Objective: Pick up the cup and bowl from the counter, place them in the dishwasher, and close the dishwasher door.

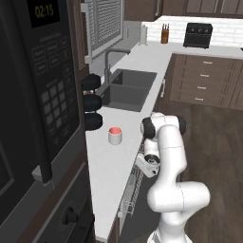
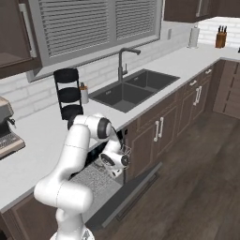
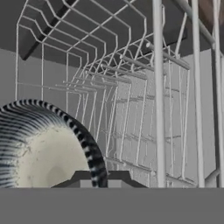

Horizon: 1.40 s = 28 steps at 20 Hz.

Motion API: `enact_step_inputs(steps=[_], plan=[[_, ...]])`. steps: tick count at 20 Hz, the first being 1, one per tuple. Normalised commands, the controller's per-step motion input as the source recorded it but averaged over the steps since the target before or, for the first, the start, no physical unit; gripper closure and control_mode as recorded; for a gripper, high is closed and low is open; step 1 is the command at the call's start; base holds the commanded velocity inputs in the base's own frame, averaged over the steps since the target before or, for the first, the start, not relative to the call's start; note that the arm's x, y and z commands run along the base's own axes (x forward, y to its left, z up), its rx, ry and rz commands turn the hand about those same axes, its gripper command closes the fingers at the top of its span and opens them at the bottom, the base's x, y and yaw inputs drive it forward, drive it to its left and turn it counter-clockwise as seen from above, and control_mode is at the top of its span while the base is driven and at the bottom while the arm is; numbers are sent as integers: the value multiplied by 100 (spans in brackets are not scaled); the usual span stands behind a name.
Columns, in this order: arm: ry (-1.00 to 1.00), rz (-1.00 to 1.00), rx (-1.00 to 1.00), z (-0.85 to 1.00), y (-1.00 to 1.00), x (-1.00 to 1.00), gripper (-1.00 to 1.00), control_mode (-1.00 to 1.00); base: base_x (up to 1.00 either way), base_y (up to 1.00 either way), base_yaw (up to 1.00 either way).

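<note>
The bowl (image 3: 41, 148) is round and shallow, its rim ringed with fine dark and pale stripes around a pale, speckled inside. It sits low inside the white wire rack (image 3: 131, 100), thin straight rods crossing in a grid. The tool's (image 3: 99, 177) dark tips are clamped on its rim. The cup (image 1: 115, 135), a short white cylinder with a red-pink inside, stands on the smooth pale desk (image 1: 107, 166). The flat dark door (image 2: 129, 194) hangs open.
</note>
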Motion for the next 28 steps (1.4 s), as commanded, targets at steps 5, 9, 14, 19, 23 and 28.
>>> enact_step_inputs(steps=[5,9,14,19,23,28], plan=[[21,-2,-8,-100,-74,-1,100,-100,0,0,0],[17,-4,-10,-100,-100,-36,100,-100,0,0,0],[19,-8,-29,-96,-85,-60,100,-100,0,0,0],[14,-18,-60,-80,24,-50,100,-100,0,0,0],[2,-22,-52,2,59,-40,100,-100,0,0,0],[0,-29,-62,41,72,-30,100,-100,0,0,0]])
